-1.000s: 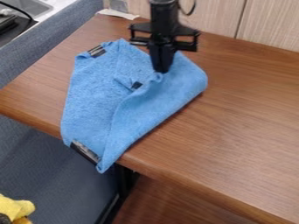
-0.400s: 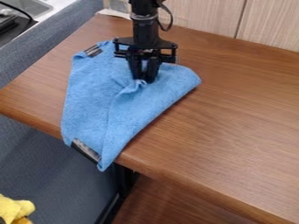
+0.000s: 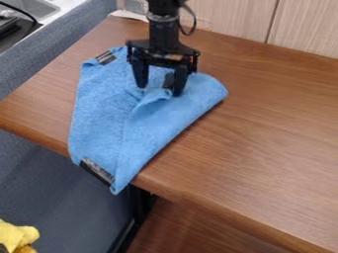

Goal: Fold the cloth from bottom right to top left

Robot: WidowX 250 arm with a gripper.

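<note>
The gripper (image 3: 159,90) hangs over the upper part of the cloth, open, its two fingers spread apart and pointing down. Below it lies the blue cloth (image 3: 139,131), partly folded over itself, with a raised crumpled corner between and just below the fingertips. Black patches mark its upper left corner and its lower edge. The cloth's bottom end hangs over the front edge of the wooden table (image 3: 264,143). Part of the cloth behind the gripper is hidden.
A grey-blue partition (image 3: 53,52) runs along the table's left side, with a sink (image 3: 39,7) behind it. Pale wood panelling (image 3: 231,20) stands at the back. A yellow plush object (image 3: 17,236) is at the bottom left.
The gripper has moved left and slightly down from its earlier place, then its fingers have opened wide. The cloth's corner has shifted left with it and is let go; the right fold has drawn in slightly.
</note>
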